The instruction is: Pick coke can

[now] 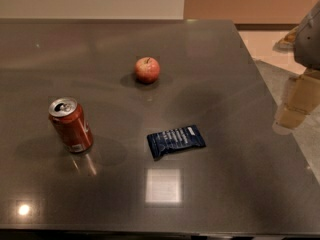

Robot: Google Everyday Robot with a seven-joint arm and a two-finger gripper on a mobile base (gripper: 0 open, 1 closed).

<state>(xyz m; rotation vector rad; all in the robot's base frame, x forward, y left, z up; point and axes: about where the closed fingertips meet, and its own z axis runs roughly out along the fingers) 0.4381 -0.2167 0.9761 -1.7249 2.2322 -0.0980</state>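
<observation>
The coke can (pixel 70 126) is my target, and it has not been touched yet, so I'll start from the arm.

The gripper (pixel 294 106) hangs at the far right edge of my view, over the table's right border and partly past it, with the grey arm link rising above it out of frame. It is set fully open. It has nothing in its hold as far as I can see, and certainly not the can.

Working outward across the dark table (pixel 225 199), the nearest thing is the flat blue snack packet (pixel 176 141), lying near the middle and well apart from the gripper. Beyond it, toward the back, sits the red apple (pixel 147 70). The can is farthest away, on the left side. It stands upright with its silver top and pull tab showing, and clear tabletop surrounds it on every side.

By my reading the task is at its very start. No approach has been made and no grasp or lift is done. What is left is all of it: carry the gripper across the table past the packet, line up on the can, close around its body and raise it.
</observation>
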